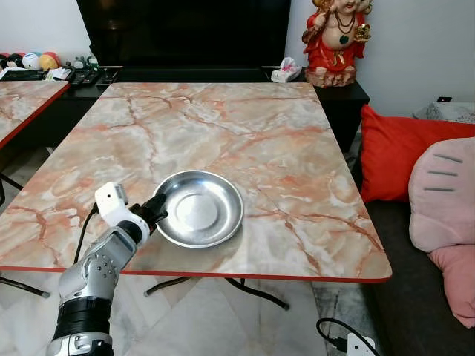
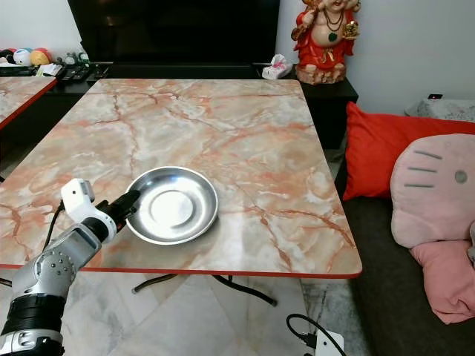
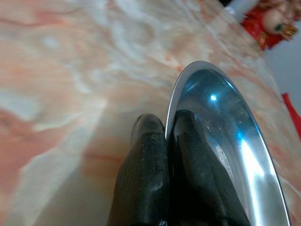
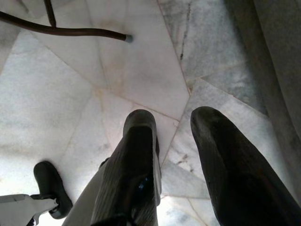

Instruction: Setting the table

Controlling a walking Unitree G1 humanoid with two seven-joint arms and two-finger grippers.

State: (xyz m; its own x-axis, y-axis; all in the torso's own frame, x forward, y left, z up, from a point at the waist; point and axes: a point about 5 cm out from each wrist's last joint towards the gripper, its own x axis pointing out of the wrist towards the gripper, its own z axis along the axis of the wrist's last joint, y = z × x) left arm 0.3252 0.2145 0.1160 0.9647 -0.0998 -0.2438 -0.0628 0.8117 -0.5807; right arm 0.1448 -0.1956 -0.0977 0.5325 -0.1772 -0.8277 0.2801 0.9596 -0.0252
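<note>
One steel plate (image 1: 199, 208) is at the marble table (image 1: 245, 133), near the front edge and toward the robot's left half of the top. Left gripper (image 1: 157, 211) is at the plate's left rim, the arm reaching up from below the table edge. In the left wrist view the two black fingers (image 3: 146, 174) are pressed together with the rim (image 3: 171, 106) pinched between them, one finger under or outside the plate (image 3: 225, 127), the other on its inner surface. Whether the plate, or just its gripped side, is raised off the tabletop cannot be told.

Right gripper (image 4: 174, 141) hangs low, pointing at the marble floor (image 4: 141, 61); its fingers (image 4: 136, 155) stand apart with nothing between them. A dark table leg (image 4: 70, 31) crosses the floor beyond it.

At the table's far end sit a dark screen (image 1: 185, 30) on a black cabinet (image 1: 341, 100), a red and gold figurine (image 1: 338, 41) and a tissue pack (image 1: 286, 70). Beside the table on the right: a red cushion (image 1: 404, 152) and a pink plush pillow (image 1: 445, 196) on a sofa. A second marble table (image 1: 22, 100) stands at the far left
</note>
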